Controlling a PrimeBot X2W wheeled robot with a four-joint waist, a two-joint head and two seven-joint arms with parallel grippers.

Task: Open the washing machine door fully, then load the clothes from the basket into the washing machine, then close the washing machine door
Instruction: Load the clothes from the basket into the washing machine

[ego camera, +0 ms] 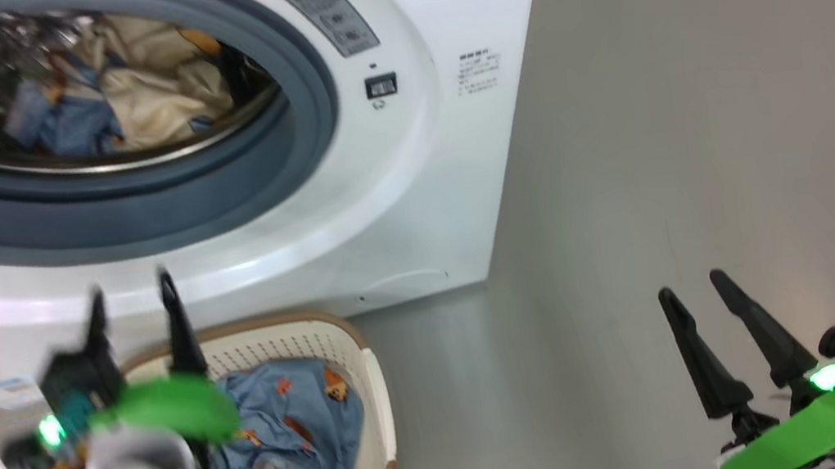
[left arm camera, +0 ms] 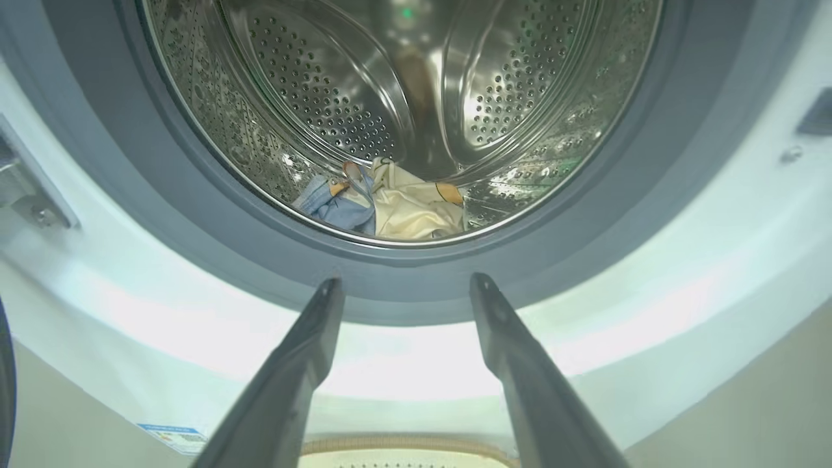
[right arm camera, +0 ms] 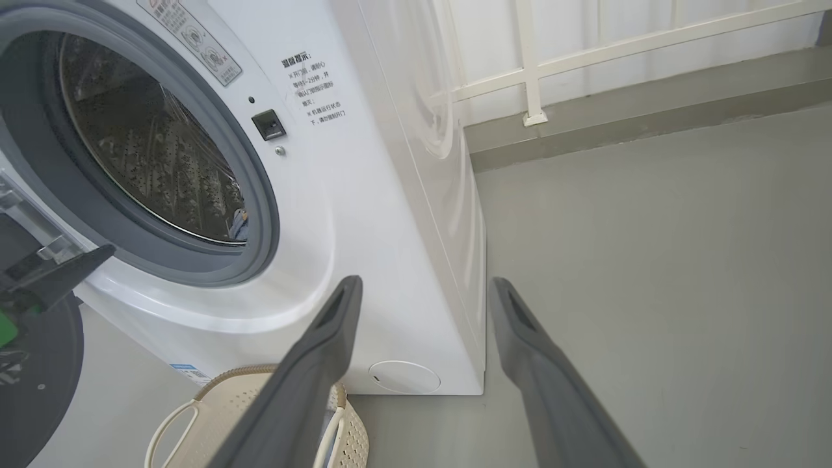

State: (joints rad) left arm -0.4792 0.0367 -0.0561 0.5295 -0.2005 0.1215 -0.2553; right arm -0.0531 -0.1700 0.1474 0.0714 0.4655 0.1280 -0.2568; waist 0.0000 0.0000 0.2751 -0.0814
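The washing machine [ego camera: 410, 186] stands with its drum mouth uncovered. Its door [right arm camera: 42, 370], a black disc, hangs swung aside at the lower left of the right wrist view. Inside the drum lie a blue garment and a cream cloth [ego camera: 132, 95], also seen in the left wrist view [left arm camera: 403, 208]. The basket [ego camera: 374, 390] sits on the floor before the washer and holds a light-blue printed garment [ego camera: 289, 427]. My left gripper [ego camera: 133, 298] is open and empty above the basket's back rim, pointing at the drum [left arm camera: 406, 281]. Far right, my right gripper [ego camera: 691, 284] is open over bare floor [right arm camera: 426, 283].
A blue label [left arm camera: 172, 437] and a round cap [right arm camera: 403, 376] sit low on the washer's front. A white railing [right arm camera: 533, 71] on a raised kerb runs behind the machine. Grey floor [ego camera: 696, 102] stretches to the washer's right.
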